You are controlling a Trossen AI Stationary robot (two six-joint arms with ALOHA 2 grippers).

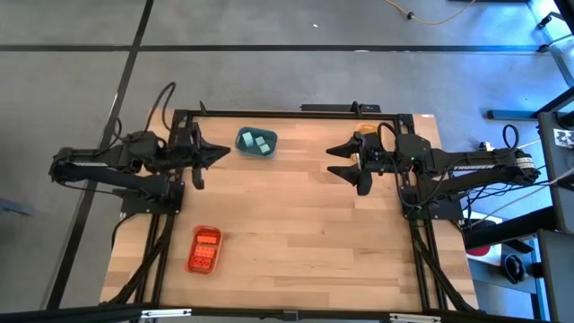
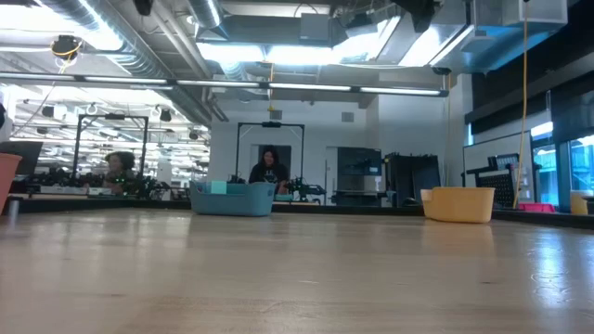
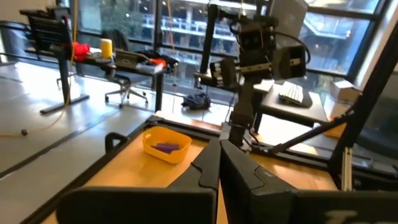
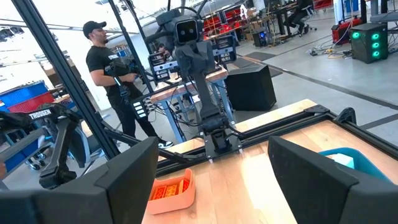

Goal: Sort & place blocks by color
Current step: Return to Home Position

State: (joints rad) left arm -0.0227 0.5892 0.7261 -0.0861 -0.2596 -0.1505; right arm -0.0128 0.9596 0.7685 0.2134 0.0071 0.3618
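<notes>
Pale teal-green blocks [image 1: 258, 142] lie in the blue tray [image 1: 242, 148] at the table's far middle. Orange-red blocks [image 1: 204, 251] fill the orange tray [image 1: 203, 266] near the front left. Purple blocks [image 3: 165, 147] lie in the yellow tray [image 3: 149, 148], which in the high view is mostly hidden under my right arm. My left gripper [image 1: 218, 154] is shut with nothing in it and hovers level just left of the blue tray. My right gripper [image 1: 343, 161] is open and holds nothing, hovering level above the table's far right part.
Bare wood lies between the trays across the table's middle and front [image 1: 305, 242]. A black frame [image 1: 296, 112] borders the table. A person [image 4: 106, 62] stands beyond the table's left side, behind my left arm's base.
</notes>
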